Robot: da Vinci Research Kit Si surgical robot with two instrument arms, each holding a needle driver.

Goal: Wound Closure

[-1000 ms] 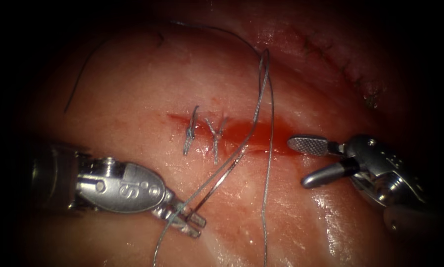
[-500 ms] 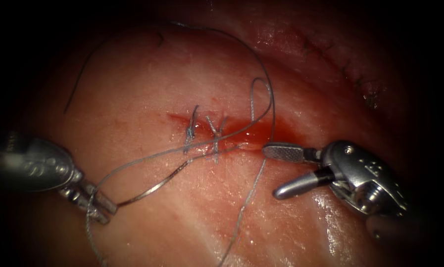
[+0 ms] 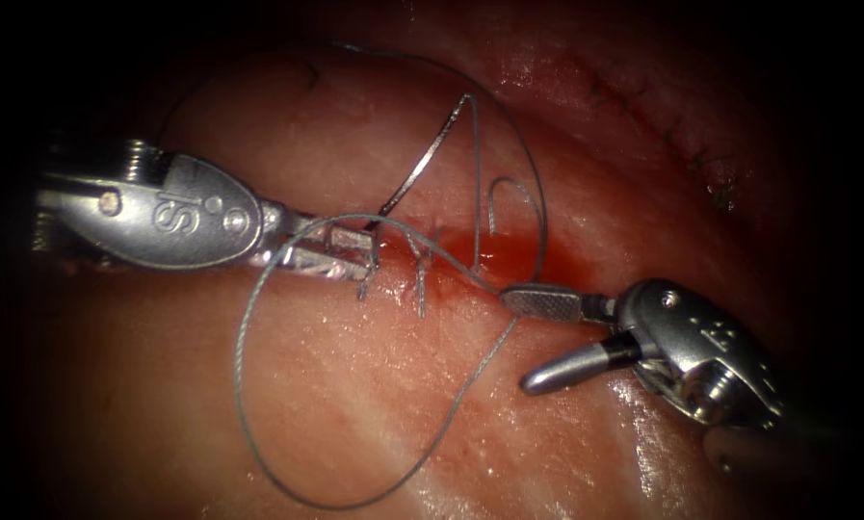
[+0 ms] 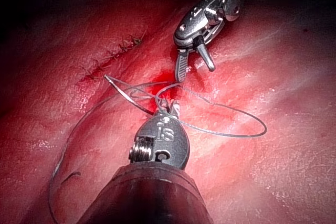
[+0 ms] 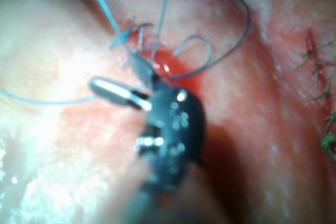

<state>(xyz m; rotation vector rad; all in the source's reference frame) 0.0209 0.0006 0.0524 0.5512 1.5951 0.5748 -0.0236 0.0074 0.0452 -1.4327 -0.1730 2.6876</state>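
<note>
Left arm's end effector (image 3: 350,252) lies over the left part of the cut (image 3: 470,258), its jaws closed on the needle (image 3: 422,162) at the needle's lower end. The needle rises clear of the tissue (image 3: 354,385) from that grip, slanting up and to the right, with its free end above the cut. It is not seated in the tissue. In the left wrist view the same end effector (image 4: 170,109) sits at the cut with the needle (image 4: 123,92) extending away from its jaws.

Thread (image 3: 248,385) leaves the left end effector, sweeps down in a wide loop over the tissue below the cut and rises back toward the cut's middle. Further strands arc above the cut and curl into a small loop over the red fluid (image 3: 499,252).

Two finished stitches (image 3: 420,265) with cut ends cross the cut just right of the left end effector's tip.

Right arm's end effector (image 3: 528,337) stands at the cut's right part, jaws spread wide and holding nothing. Its upper jaw lies flat beside the red fluid, where a strand of thread passes its tip; whether it touches cannot be told. The lower jaw angles down over the tissue. The right wrist view shows this end effector (image 5: 118,80) spread likewise.
</note>
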